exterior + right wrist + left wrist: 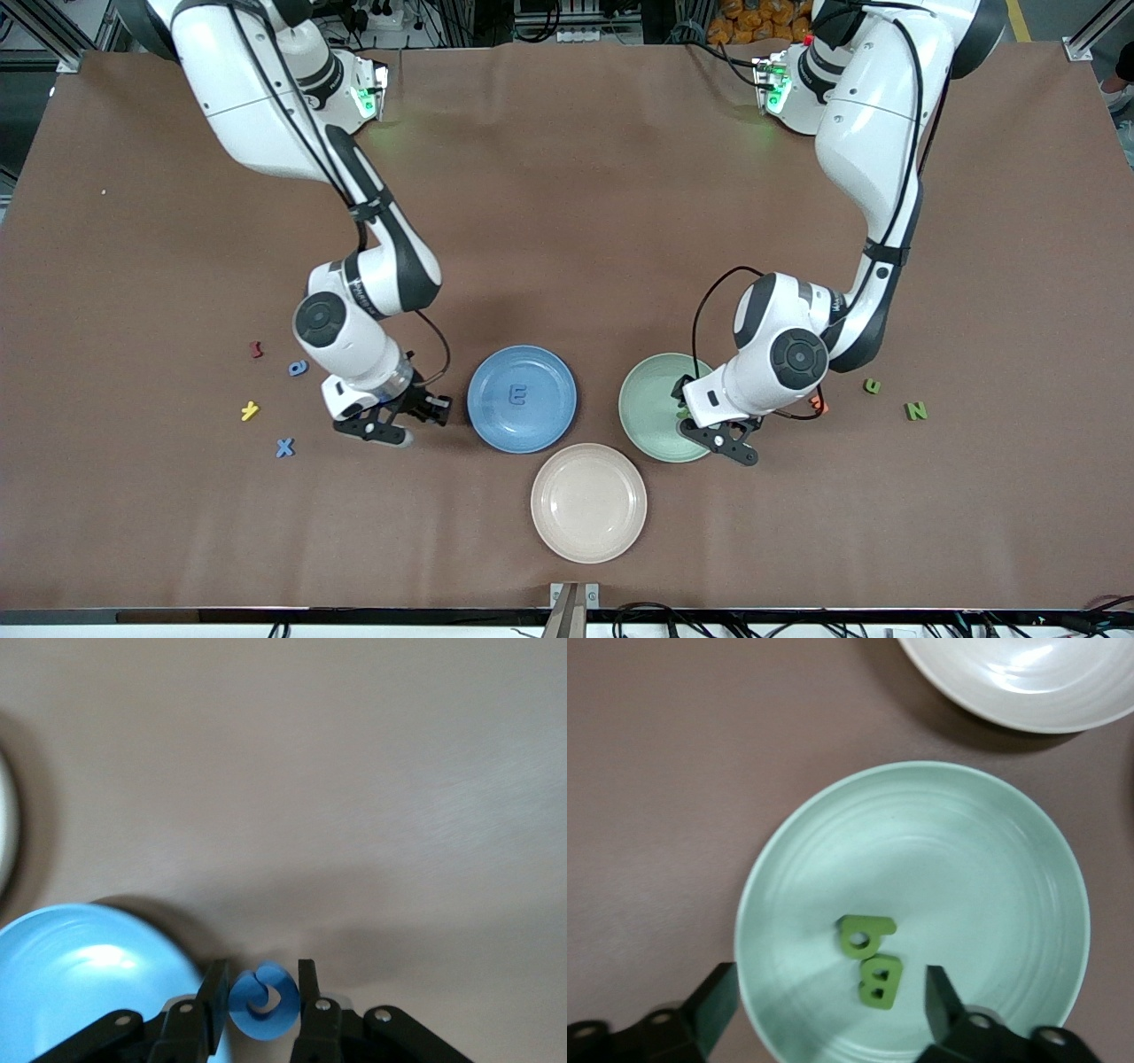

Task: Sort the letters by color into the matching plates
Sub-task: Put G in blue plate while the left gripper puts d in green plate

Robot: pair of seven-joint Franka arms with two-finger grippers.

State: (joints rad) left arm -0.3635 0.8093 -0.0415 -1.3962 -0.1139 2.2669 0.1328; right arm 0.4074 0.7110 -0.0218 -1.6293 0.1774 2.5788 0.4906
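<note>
Blue and green letters are being sorted onto plates.

Front view: one blue letter (520,394) lies on the blue plate (493,430); two blue and two green wait. Left wrist view: the left gripper (831,990) is spread wide over two green letters (871,958) on the green plate (992,868). Right wrist view: a blue curled letter (262,1000) is pinched by the right gripper (260,994) beside the blue plate. No writing is seen.

Foam letters read b and B (879,981) in the green plate (992,859).
</note>
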